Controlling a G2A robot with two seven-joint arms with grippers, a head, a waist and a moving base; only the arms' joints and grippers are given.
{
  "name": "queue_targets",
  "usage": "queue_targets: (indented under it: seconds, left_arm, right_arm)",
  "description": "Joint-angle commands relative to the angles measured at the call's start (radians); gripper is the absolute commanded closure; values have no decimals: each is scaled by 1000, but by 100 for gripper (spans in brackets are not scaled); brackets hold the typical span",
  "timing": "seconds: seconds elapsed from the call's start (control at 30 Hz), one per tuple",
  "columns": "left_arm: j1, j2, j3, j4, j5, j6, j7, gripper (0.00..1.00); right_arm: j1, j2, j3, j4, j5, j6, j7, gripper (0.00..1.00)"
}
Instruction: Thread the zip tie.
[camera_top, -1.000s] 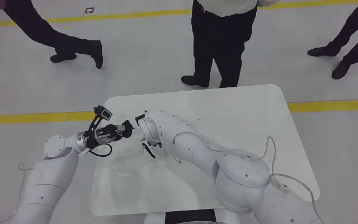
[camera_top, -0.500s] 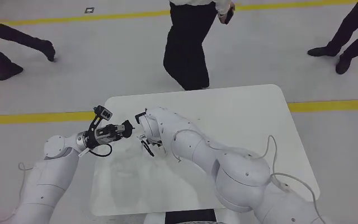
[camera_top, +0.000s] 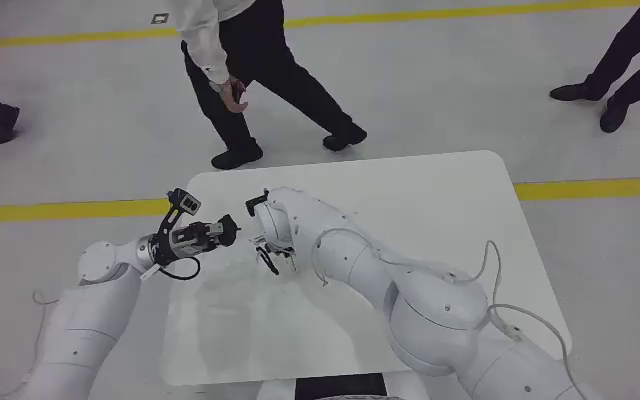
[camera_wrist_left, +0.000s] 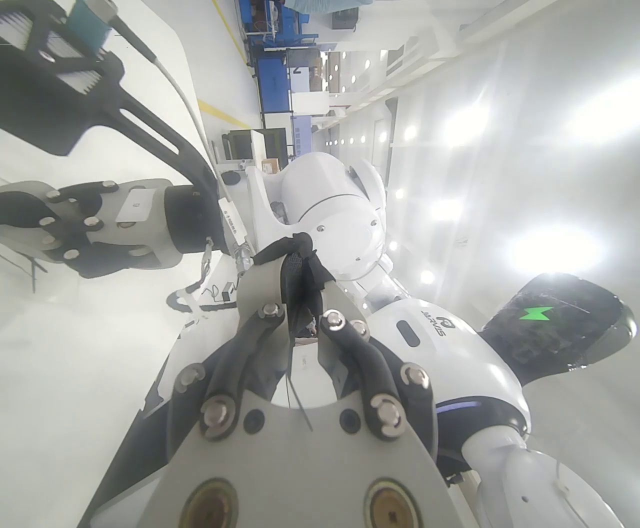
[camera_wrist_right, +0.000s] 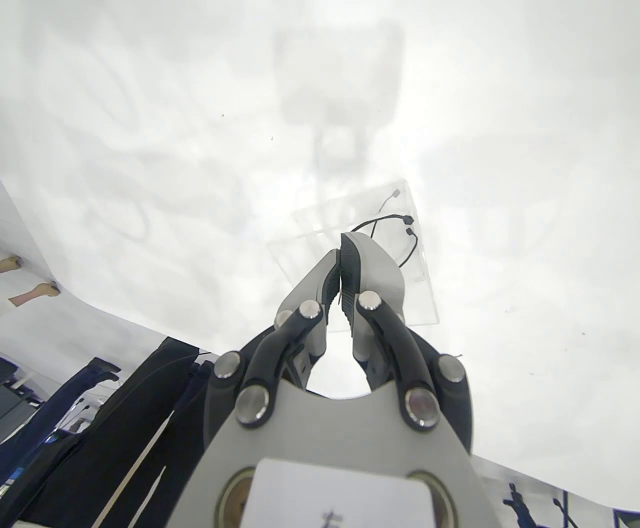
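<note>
L gripper (camera_wrist_left: 295, 280) – clamped on thin black zip tie (camera_wrist_left: 300, 402), at table (camera_top: 450, 200) left edge | R gripper (camera_wrist_right: 341, 255) – fingers pressed together, low over table, above clear tray (camera_wrist_right: 420, 295) w/ spare ties (camera_wrist_right: 409, 219)

overall: bright, even, diffuse overhead light.
source: ceiling lights (camera_wrist_left: 547, 250), blown-out glare in left wrist view.
table (camera_wrist_right: 500, 150): washed near-white, faint soft shadows.
edges: strong fisheye bending in both wrist views.

Overhead table (camera_top: 450, 200) view, close wrist views
</note>
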Motion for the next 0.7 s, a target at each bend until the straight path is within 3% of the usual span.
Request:
queue_targets:
  seconds: [0.0, 0.4, 0.67]
  left_arm:
    - [0, 0, 0, 0, 0, 0, 0, 100]
    - [0, 0, 0, 0, 0, 0, 0, 100]
    - [0, 0, 0, 0, 0, 0, 0, 100]
  right_arm:
    - [2, 7, 11, -10, -2, 0, 2, 100]
    - [-6, 75, 87, -113, -27, 0, 17, 100]
    - [-32, 149, 194, -219, -28, 0, 7, 100]
